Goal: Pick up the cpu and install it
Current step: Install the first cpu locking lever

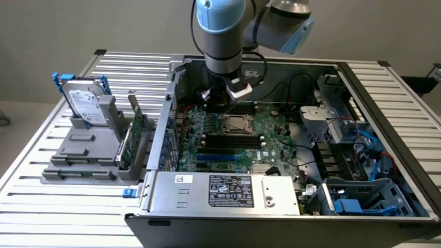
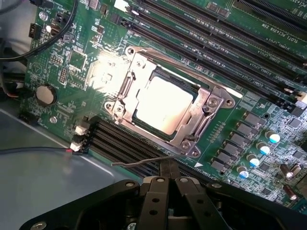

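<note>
The cpu (image 2: 165, 104) is seen lying inside the socket frame (image 2: 207, 103), just ahead of the gripper (image 2: 169, 167), which is closed w/ nothing held. Risk, as judged: chip possibly not fully seated, so pins could be bent if it's pressed by the shut tips.

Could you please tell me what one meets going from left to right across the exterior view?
Hard drive → upright green card → motherboard socket holding the cpu → blue cables.
</note>
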`<state>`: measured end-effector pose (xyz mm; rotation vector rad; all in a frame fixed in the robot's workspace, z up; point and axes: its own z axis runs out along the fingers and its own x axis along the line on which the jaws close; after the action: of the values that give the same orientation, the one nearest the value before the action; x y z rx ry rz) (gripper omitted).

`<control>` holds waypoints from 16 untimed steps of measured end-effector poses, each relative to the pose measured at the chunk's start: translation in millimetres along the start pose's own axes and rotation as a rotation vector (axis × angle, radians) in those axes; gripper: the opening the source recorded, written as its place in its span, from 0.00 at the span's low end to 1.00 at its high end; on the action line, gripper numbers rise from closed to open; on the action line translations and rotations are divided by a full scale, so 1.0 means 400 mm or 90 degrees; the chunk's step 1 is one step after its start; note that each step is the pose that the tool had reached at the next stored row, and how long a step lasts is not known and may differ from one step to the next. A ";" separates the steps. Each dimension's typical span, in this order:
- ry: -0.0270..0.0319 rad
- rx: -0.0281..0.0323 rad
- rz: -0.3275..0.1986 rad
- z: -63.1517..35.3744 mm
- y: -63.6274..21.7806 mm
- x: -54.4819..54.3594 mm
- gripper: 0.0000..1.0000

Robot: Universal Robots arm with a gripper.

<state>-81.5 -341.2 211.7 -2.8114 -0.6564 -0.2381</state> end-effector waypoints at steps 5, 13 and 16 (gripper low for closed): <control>0.0010 -0.0004 -0.004 0.004 0.002 0.003 0.11; -0.0008 -0.0006 -0.013 0.009 0.003 0.007 0.11; -0.0013 0.0000 -0.016 0.011 0.001 0.008 0.11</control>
<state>-78.1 -338.9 208.3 -2.8053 -0.6921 -0.2398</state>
